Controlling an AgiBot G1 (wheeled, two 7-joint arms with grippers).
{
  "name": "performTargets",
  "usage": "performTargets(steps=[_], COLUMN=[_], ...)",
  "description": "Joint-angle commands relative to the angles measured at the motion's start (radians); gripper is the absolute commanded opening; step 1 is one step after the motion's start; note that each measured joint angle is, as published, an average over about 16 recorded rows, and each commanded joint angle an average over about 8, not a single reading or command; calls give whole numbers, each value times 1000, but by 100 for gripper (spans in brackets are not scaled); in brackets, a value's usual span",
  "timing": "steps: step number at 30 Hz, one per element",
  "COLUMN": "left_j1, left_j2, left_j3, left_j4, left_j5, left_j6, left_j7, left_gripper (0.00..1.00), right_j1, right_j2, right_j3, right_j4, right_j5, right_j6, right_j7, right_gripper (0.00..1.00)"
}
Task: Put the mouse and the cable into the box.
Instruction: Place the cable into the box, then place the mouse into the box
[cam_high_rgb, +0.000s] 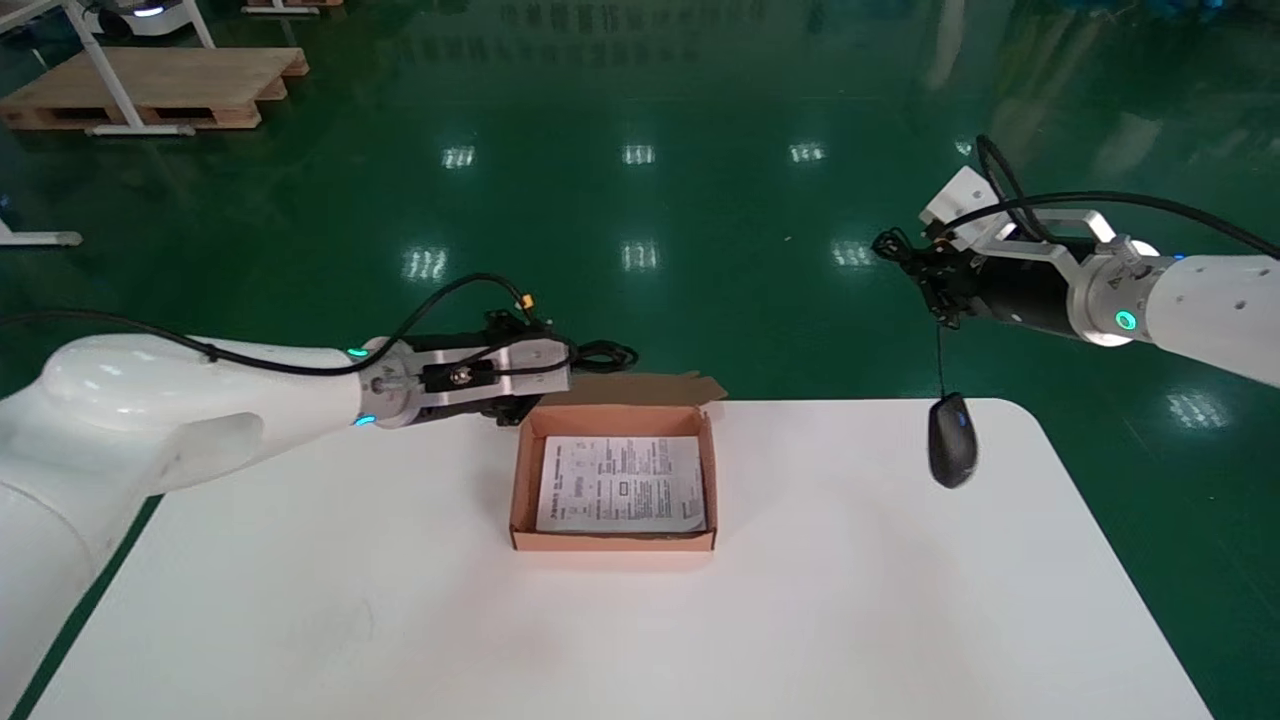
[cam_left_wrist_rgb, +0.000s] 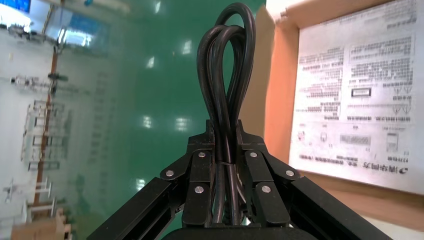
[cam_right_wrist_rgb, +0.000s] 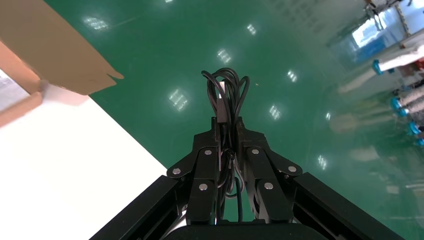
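Mouse (cam_high_rgb: 952, 440) hangs by its cord (cam_right_wrist_rgb: 226, 95) from right gripper's (cam_right_wrist_rgb: 228, 131) clamped fingers and could swing past the box (cam_high_rgb: 612, 541). Left gripper's (cam_left_wrist_rgb: 227, 131) fingers pinch the cable (cam_left_wrist_rgb: 227, 75).

both arms are glossy white rounded shells: left arm (cam_high_rgb: 150, 385), right arm (cam_high_rgb: 1215, 300). each wrist carries a teal-lit ring (cam_high_rgb: 1127, 320), a silver bracket (cam_high_rgb: 520, 358) on a black section, and a loose black wire (cam_high_rgb: 440, 300). the left gripper (cam_left_wrist_rgb: 226, 129) and right gripper (cam_right_wrist_rgb: 227, 126) are black linkages dotted with round silver screws (cam_left_wrist_rgb: 198, 154).
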Motion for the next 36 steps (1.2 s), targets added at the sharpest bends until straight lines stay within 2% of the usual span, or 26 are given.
performTargets(steps=[1,5,10,18,25,26,33,34,36], left_j1=[16,89,137,141,136,135,133,134,134], left_j2=[1,14,15,9,6,6,7,7,7], left_j3=[-8,3,89,245,318,324,347,348,352], left_j4=[-15,-110,-182,-216,-199,-193,-169,-169,-167], left_j5=[-11,-94,-149,-153,-183,-191,-228,-230,-235], left_j6=[-6,1,-21,-77,-107,-113,-146,-149,-154], left_j7=[-3,11,19,94,181,187,212,213,215], left_gripper=[0,0,0,0,0,5,92,100,100], right_j1=[1,1,1,1,1,1,1,1,1], right_j2=[0,0,0,0,0,0,0,0,0], right_j3=[0,0,0,0,0,0,0,0,0], right_j4=[-1,-1,-1,-1,-1,-1,-1,-1,-1], right_j5=[0,0,0,0,0,0,1,1,1], right_j6=[0,0,0,0,0,0,0,0,0], right_j7=[0,0,0,0,0,0,-1,-1,-1], right_gripper=[0,0,0,0,0,0,0,0,0])
